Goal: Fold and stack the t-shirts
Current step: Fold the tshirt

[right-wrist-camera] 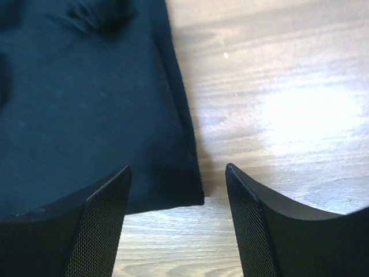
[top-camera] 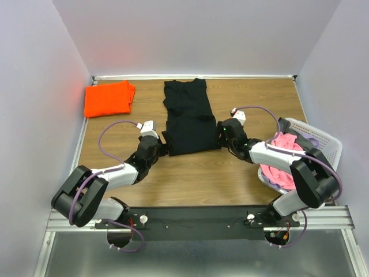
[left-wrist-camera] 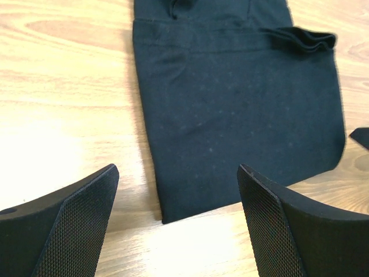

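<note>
An orange t-shirt (top-camera: 108, 98) lies folded in the far left corner of the desk (top-camera: 190, 179). To its right, near the middle of the desk, the left fingers (left-wrist-camera: 75, 231) are spread wide and hold nothing. In the left wrist view, the near left corner of the black t-shirt (top-camera: 187, 115) lies between them. I cannot tell if the tips touch the cloth.

The black t-shirt is folded into a long strip. It reaches from the far edge toward the centre of the desk and lies flat on the wood, well apart from the orange one.

At the near right corner of the black t-shirt, the right fingers (right-wrist-camera: 86, 231) are also wide apart and hold nothing. In the right wrist view that corner lies between them.

At the right edge of the desk stands a white basket (top-camera: 323, 141). A pink t-shirt (top-camera: 285, 144) lies in it, with some purple cloth (top-camera: 277, 183) under it.
</note>
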`<action>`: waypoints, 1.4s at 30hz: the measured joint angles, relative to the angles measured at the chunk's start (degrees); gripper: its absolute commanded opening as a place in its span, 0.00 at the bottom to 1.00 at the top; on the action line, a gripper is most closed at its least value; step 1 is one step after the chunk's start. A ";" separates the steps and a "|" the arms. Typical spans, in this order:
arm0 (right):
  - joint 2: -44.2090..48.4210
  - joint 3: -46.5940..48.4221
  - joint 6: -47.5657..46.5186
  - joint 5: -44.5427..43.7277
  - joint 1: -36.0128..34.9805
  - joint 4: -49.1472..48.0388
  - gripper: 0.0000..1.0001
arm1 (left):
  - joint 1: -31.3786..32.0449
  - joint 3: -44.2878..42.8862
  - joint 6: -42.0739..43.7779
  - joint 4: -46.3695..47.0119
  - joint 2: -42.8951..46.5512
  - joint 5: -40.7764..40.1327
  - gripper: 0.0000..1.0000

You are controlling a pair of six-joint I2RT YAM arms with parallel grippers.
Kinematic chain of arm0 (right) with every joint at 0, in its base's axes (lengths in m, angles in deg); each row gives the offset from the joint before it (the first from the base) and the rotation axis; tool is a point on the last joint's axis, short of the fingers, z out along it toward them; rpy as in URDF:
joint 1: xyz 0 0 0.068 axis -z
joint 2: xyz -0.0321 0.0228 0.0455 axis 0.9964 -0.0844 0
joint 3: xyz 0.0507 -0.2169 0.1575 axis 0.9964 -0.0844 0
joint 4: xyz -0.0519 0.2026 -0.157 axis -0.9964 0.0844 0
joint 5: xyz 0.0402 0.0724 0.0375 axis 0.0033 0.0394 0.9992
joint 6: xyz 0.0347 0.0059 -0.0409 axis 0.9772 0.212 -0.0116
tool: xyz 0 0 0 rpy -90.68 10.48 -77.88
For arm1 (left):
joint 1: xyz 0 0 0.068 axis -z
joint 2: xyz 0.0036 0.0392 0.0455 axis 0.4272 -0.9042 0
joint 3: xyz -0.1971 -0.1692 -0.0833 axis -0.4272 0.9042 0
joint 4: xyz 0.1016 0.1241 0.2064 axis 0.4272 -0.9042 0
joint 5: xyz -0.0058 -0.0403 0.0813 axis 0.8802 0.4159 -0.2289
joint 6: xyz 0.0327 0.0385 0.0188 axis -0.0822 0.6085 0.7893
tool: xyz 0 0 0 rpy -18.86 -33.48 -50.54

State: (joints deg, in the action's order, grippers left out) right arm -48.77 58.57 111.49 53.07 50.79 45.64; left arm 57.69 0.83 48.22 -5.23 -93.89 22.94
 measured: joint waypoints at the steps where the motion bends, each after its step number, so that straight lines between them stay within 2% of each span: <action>1: -1.05 0.00 0.28 0.00 0.09 0.17 0.72 | -0.02 0.00 -0.13 0.02 -0.50 0.00 0.91; 9: -7.67 0.02 1.44 0.00 0.74 0.07 0.65 | 0.31 0.02 -0.33 0.87 -4.63 0.07 0.91; 22: -7.93 -0.42 2.78 2.80 0.83 -1.27 0.51 | 1.95 0.87 -1.53 3.26 -7.54 0.11 0.85; 35: -7.39 -2.34 3.87 5.05 1.11 -4.22 0.45 | 4.11 0.90 -3.78 6.34 -9.90 -0.79 0.73; 42: -6.78 -3.02 4.02 5.77 1.11 -4.17 0.42 | 4.52 2.97 -5.90 5.01 -7.28 -1.88 0.66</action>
State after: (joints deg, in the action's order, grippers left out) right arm -55.55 55.55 115.51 58.84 51.90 41.46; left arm 62.22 3.81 42.31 -0.22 -101.17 21.06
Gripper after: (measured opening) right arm 0.430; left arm 0.681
